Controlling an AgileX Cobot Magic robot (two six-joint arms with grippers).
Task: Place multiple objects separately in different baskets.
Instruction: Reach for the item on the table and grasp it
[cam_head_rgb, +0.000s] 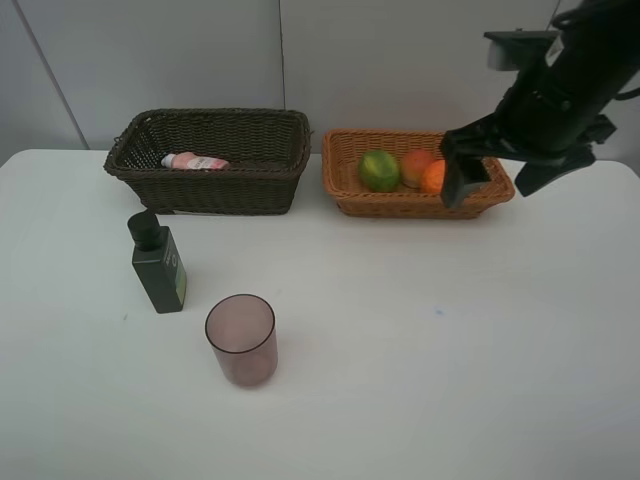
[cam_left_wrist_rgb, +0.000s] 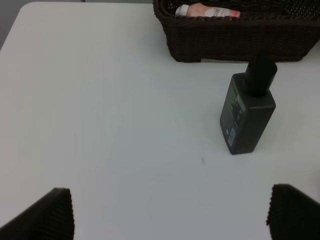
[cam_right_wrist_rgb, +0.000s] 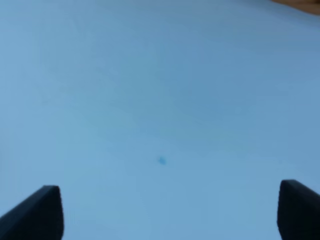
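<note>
The dark brown basket (cam_head_rgb: 210, 160) holds the pink white-capped bottle (cam_head_rgb: 195, 161). The light orange-tan basket (cam_head_rgb: 345, 190) holds the green lime-like fruit (cam_head_rgb: 379, 170), the red-yellow round fruit (cam_head_rgb: 414, 165) and the orange (cam_head_rgb: 433, 177). The dark green black-capped bottle (cam_head_rgb: 158, 265) stands upright on the table, with the purplish cup (cam_head_rgb: 241, 340) to its front right. My right gripper (cam_head_rgb: 465, 180) hovers over the tan basket's front right, open and empty (cam_right_wrist_rgb: 165, 215). My left gripper (cam_left_wrist_rgb: 170, 220) is open and empty, well short of the bottle (cam_left_wrist_rgb: 247, 117); its arm is outside the exterior view.
The white table (cam_head_rgb: 420, 330) carries everything. The left wrist view shows the dark basket (cam_left_wrist_rgb: 235, 40) with the pink bottle (cam_left_wrist_rgb: 207, 10) behind the green bottle. The right wrist view shows table surface and a sliver of the tan basket (cam_right_wrist_rgb: 300, 3).
</note>
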